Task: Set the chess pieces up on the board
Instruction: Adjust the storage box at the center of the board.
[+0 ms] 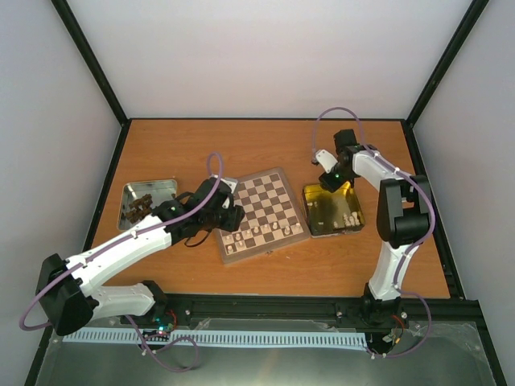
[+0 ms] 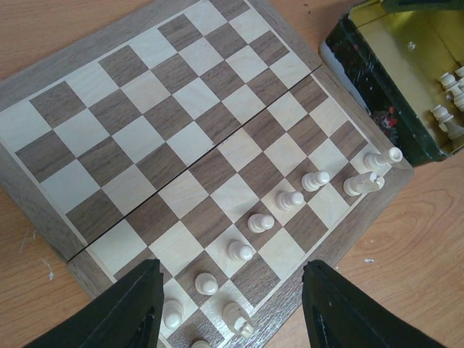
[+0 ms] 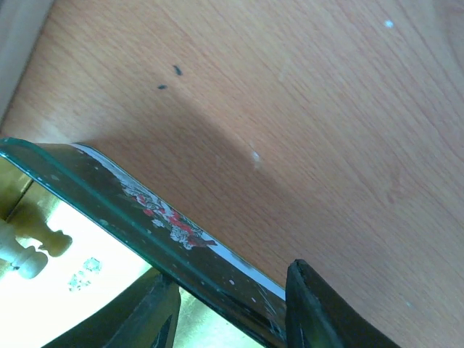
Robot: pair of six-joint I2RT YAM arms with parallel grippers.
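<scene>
Hovering above the near left part of the board (image 2: 145, 123), my left gripper (image 2: 232, 274) has its two fingers spread wide with nothing held between them. Below and just past those fingers, white pieces (image 2: 261, 222) stand in a line along the near rows of the board, one to a square, with a few more on the outermost row beside the pale border. My right gripper (image 3: 228, 272) sits astride the far wall of the tin (image 3: 159, 217), one finger over the gold inside and the other outside over the table (image 3: 290, 94). The wall fills the gap between them, but I cannot tell whether they are pressing on it or only standing to either side. A few more white pieces lie inside the tin, which is just right of the board. Farther out, well to the left of the board, a metal tray (image 1: 165, 186) holds a cluster of dark pieces (image 1: 138, 209).
</scene>
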